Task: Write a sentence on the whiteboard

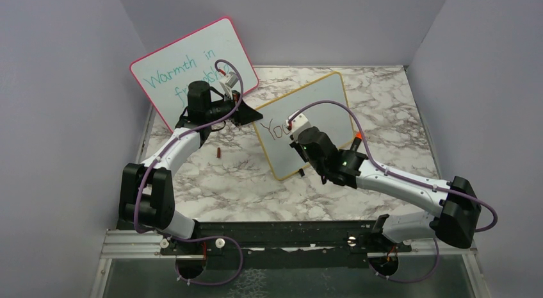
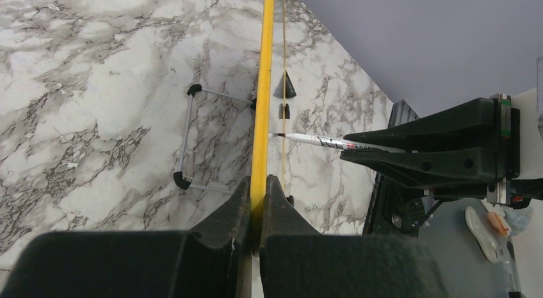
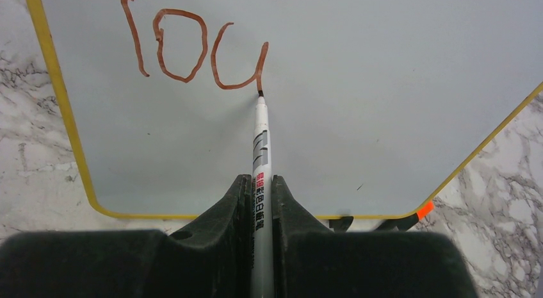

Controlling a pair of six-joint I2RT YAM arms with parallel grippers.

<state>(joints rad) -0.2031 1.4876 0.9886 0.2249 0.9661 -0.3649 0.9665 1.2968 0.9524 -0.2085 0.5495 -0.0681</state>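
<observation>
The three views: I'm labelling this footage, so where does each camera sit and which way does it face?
Top external: above and behind the bases, looking down on the table, whiteboard and pink board; both arms show.
Left wrist: looks along the left gripper, shut on the whiteboard's yellow edge.
Right wrist: looks along the right gripper, shut on the marker, at the written "You".
Shared: both wrist views show marker and whiteboard.

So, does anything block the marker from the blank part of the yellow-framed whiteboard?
Nothing visible. The marker in the right end effector touches the whiteboard just after "You"; the surface beside and below is bare. The left end effector clamps only the frame.
</observation>
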